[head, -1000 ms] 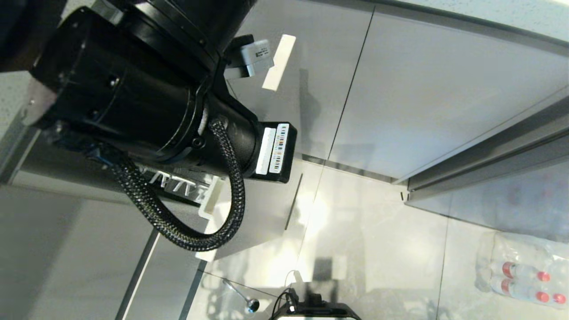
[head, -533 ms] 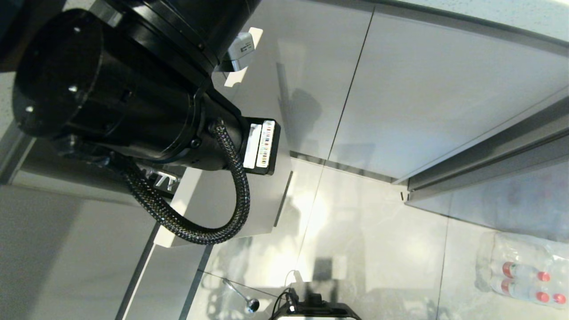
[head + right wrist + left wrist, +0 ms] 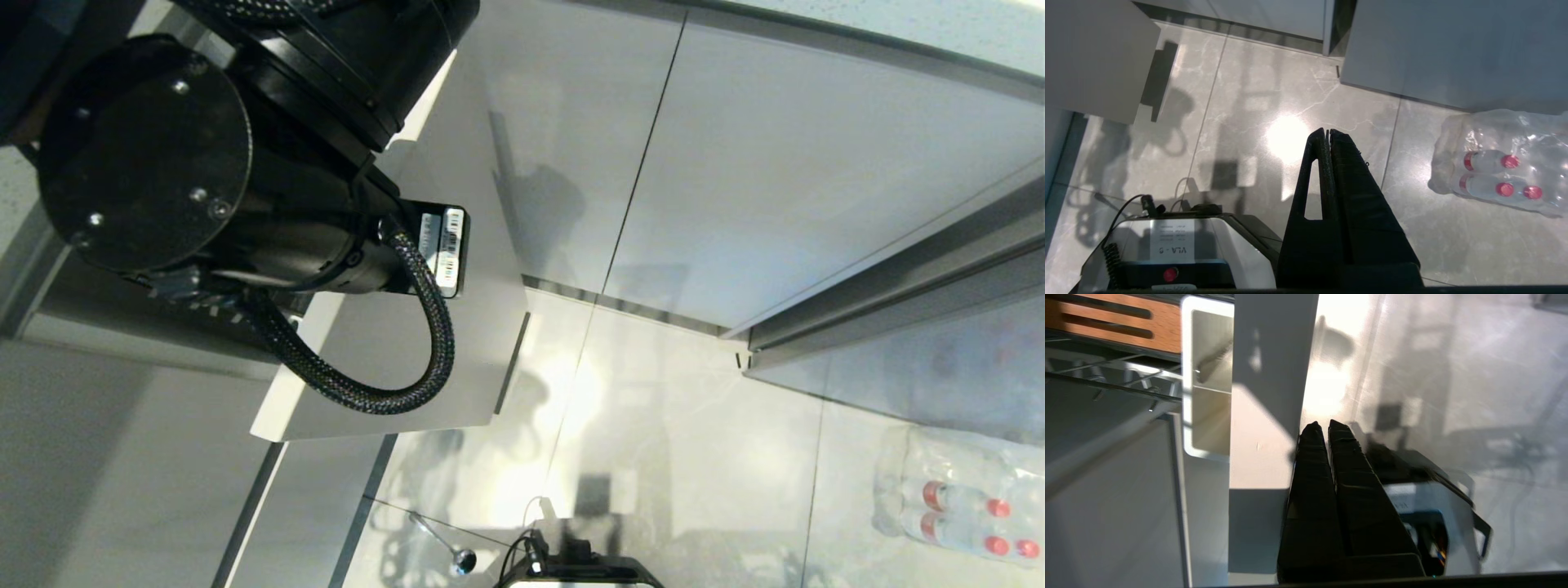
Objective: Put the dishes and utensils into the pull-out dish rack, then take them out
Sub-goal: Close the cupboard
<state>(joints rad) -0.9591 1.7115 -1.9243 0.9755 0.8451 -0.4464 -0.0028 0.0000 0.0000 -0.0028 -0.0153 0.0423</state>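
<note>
Dish rack (image 3: 1126,381) shows only from the left wrist: chrome wires, a slotted wooden bar (image 3: 1114,320) and a white plastic caddy (image 3: 1206,381) just behind the beige front panel (image 3: 1267,367). No dish is visible in the part of the rack that can be seen. From the head, the same panel (image 3: 441,359) juts out from the cabinet row over the glossy floor tiles (image 3: 694,425), but the bulky black left arm (image 3: 204,155) hides the basket behind it.

Left gripper (image 3: 1327,425) has its two black fingers pressed together with nothing between them, tips beside the panel's outer edge; whether they touch it I cannot tell. It is out of sight from the head.

Only the head view picks up a spoon (image 3: 445,543) lying on the floor near the robot's base (image 3: 571,567).

Right gripper (image 3: 1327,131) appears solely in its own wrist view, fingers closed and empty, hanging above the floor next to the base (image 3: 1180,249). A shrink-wrapped pack of red-capped water bottles (image 3: 1498,179) lies off to the right by the cabinets.
</note>
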